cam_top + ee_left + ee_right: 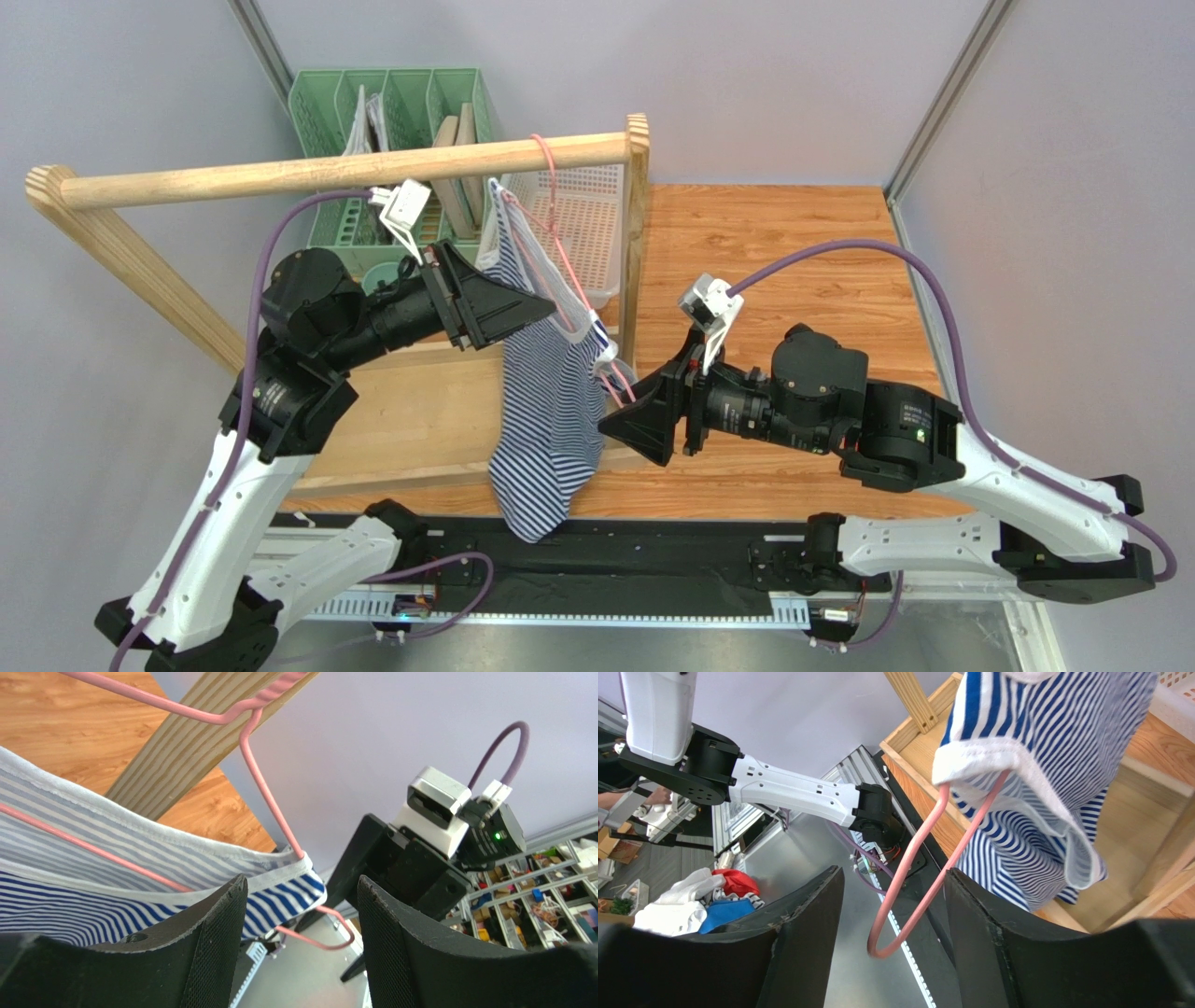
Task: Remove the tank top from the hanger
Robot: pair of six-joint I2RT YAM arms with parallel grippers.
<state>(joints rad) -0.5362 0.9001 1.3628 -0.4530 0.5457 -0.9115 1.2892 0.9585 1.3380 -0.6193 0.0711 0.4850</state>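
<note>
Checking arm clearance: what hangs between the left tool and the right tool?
The navy-and-white striped fabric tank top on its thin pink wire hanger; the top external view shows it.

The left gripper point(302, 882) holds its two dark fingers apart at the bottom edge. Beyond the gap, the striped tank top's point(105, 875) white-edged shoulder hangs on the pink hanger point(270, 805), whose bent end pokes out below the fabric. A wooden beam point(189, 749) slants behind it, above the wood tabletop point(63, 721). Opposite sits the right arm's white wrist camera point(439, 808), trailing a purple cable point(502, 752).
</note>
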